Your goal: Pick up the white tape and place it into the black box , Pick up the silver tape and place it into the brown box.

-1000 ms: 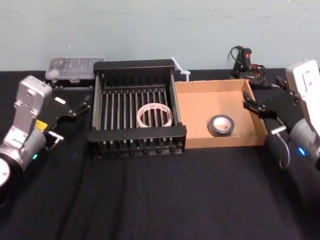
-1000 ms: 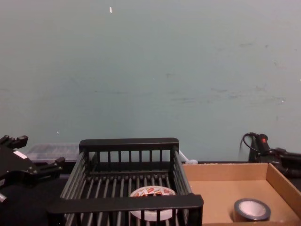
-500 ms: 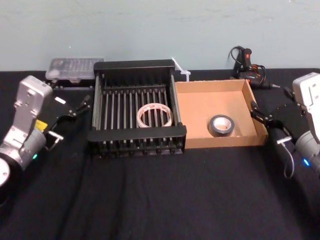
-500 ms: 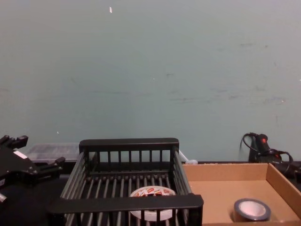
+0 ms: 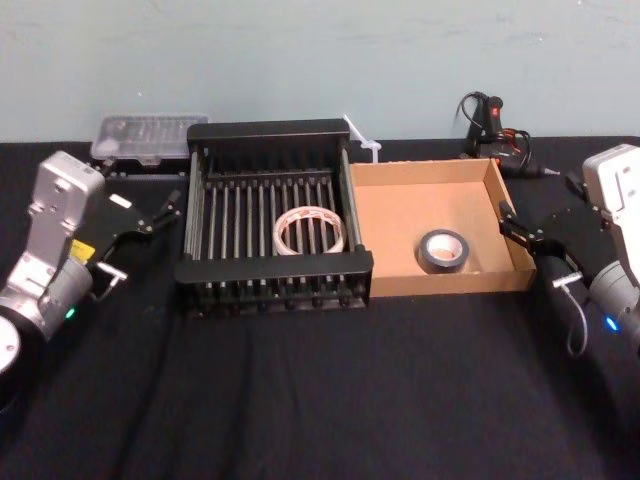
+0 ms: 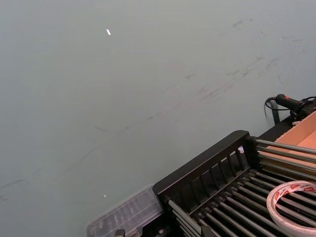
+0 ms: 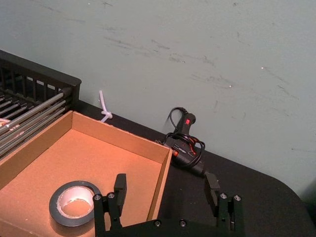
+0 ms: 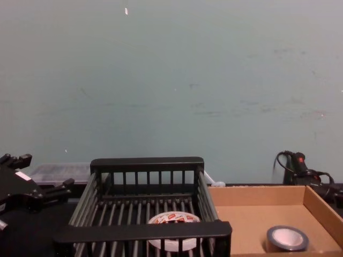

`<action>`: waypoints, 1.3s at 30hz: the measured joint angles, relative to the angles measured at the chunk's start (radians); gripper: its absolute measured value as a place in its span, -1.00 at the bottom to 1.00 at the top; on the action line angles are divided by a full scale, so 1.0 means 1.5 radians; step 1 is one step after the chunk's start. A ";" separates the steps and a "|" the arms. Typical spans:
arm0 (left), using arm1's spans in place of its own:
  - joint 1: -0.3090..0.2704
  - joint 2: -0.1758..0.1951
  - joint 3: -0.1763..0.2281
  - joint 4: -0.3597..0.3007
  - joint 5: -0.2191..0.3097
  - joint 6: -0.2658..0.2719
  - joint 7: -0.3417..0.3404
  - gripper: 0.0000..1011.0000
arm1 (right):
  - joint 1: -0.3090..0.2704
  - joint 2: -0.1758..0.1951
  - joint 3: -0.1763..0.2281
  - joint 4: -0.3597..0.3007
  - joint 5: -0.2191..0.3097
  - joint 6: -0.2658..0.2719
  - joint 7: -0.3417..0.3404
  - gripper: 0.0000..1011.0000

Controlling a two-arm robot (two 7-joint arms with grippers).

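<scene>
Where the black-clothed table [image 5: 320, 400] meets a green wall [image 5: 300, 50], a clear case [image 5: 150, 137] and corded tool [image 5: 487, 120] lie; left gripper [image 5: 165, 210] and right gripper [image 7: 165, 187] sit at its sides, fingers spread.

Nothing I can actually read from here. The white tape [image 8: 172, 218] carries red and dark print round its inner core, seen through the bars of the black box [image 8: 144, 231], but the letters won't resolve for me in the chest view or the left wrist view. There's a small white label [image 8: 22, 175] and a yellow sticker [image 5: 78, 249] on the body of the left gripper [image 5: 160, 212], both unreadable. No numbers and no brand I can call out.
</scene>
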 joint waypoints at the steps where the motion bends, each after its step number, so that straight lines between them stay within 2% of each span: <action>1: 0.000 0.000 0.000 0.000 0.000 0.000 0.000 0.98 | 0.000 0.000 0.000 0.000 0.000 0.000 0.000 0.98; 39: 0.000 0.000 0.000 0.000 0.000 0.000 0.000 0.98 | 0.001 0.001 -0.001 0.000 0.000 0.000 0.000 0.98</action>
